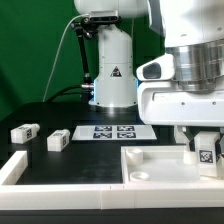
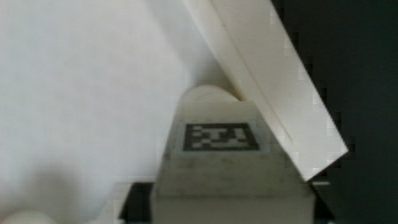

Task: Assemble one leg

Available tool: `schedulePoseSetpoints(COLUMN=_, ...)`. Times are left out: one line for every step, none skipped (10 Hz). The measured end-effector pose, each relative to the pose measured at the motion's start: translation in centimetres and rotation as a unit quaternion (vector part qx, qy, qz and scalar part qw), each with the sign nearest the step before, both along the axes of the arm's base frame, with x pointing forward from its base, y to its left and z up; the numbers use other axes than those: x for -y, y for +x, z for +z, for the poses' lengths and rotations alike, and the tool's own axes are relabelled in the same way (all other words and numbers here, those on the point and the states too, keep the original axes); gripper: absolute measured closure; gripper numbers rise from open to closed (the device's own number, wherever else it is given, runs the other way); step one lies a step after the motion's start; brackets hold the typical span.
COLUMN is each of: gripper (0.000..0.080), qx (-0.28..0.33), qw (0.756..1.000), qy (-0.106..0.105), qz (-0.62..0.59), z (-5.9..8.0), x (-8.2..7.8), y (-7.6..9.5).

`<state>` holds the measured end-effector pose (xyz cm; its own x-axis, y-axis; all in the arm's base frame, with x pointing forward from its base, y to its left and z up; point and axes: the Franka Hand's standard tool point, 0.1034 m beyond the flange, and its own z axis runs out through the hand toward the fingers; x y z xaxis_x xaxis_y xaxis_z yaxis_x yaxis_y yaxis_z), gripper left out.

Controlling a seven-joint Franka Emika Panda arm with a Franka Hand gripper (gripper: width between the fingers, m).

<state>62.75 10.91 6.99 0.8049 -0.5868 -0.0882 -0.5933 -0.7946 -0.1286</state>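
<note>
Leg [image 1: 206, 151] in the robot's hand [image 1: 205, 146], above a corner of the white tray-like piece.

In the exterior view the hand hangs at that view's right with its fingers closed on the tagged block, which sits over the raised corner region of the large white tray piece [image 1: 150, 165]. Whether the leg touches the tray is hard to tell from here. The wrist view shows the tagged leg [image 2: 221, 140] between the fingers, against the tray's white surface and an angled rim [image 2: 267, 80]. Two more legs [image 1: 24, 130] [image 1: 57, 140] lie on the dark desk [image 1: 60, 112] at the exterior view's left, well apart from the hand. The marker board [image 1: 112, 132] lies flat between them and the tray.
</note>
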Motion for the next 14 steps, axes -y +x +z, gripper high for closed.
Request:
schedulePoseSetpoints(gripper=0.0509, qx=0.0, qw=0.998, qy=-0.001, qz=-0.067, z=-0.01, x=-0.04, y=-0.14)
schedulePoseSetpoints(gripper=0.0509, qx=-0.006, qw=0.992, qy=0.004, qz=-0.129, z=-0.06, x=-0.04, y=-0.18)
schedulePoseSetpoints(gripper=0.0509, qx=-0.016, qw=0.979, qy=0.009, qz=-0.203, z=-0.09, x=-0.13, y=-0.21)
schedulePoseSetpoints(gripper=0.0509, qx=-0.025, qw=0.959, qy=0.01, qz=-0.281, z=-0.21, x=-0.3, y=-0.32)
schedulePoseSetpoints(gripper=0.0509, qx=-0.033, qw=0.944, qy=0.01, qz=-0.327, z=-0.24, x=-0.52, y=-0.41)
schedulePoseSetpoints(gripper=0.0509, qx=-0.04, qw=0.927, qy=0.011, qz=-0.373, z=-0.24, x=-0.57, y=-0.41)
schedulePoseSetpoints(gripper=0.0509, qx=-0.047, qw=0.911, qy=0.015, qz=-0.408, z=-0.27, x=-0.6, y=-0.42)
schedulePoseSetpoints(gripper=0.0509, qx=-0.055, qw=0.895, qy=0.019, qz=-0.443, z=-0.28, x=-0.58, y=-0.41)
schedulePoseSetpoints(gripper=0.0495, qx=-0.058, qw=0.885, qy=0.021, qz=-0.461, z=-0.29, x=-0.63, y=-0.41)
schedulePoseSetpoints(gripper=0.0495, qx=-0.058, qw=0.886, qy=0.021, qz=-0.459, z=-0.3, x=-0.71, y=-0.43)
schedulePoseSetpoints(gripper=0.0317, qx=-0.055, qw=0.895, qy=0.02, qz=-0.442, z=-0.34, x=-0.64, y=-0.42)
schedulePoseSetpoints(gripper=0.0187, qx=-0.049, qw=0.911, qy=0.019, qz=-0.409, z=-0.42, x=-0.36, y=-0.35)
schedulePoseSetpoints(gripper=0.0187, qx=-0.047, qw=0.92, qy=0.019, qz=-0.39, z=-0.37, x=-0.32, y=-0.28)
schedulePoseSetpoints(gripper=0.016, qx=-0.043, qw=0.943, qy=0.016, qz=-0.328, z=-0.18, x=-0.5, y=-0.26)
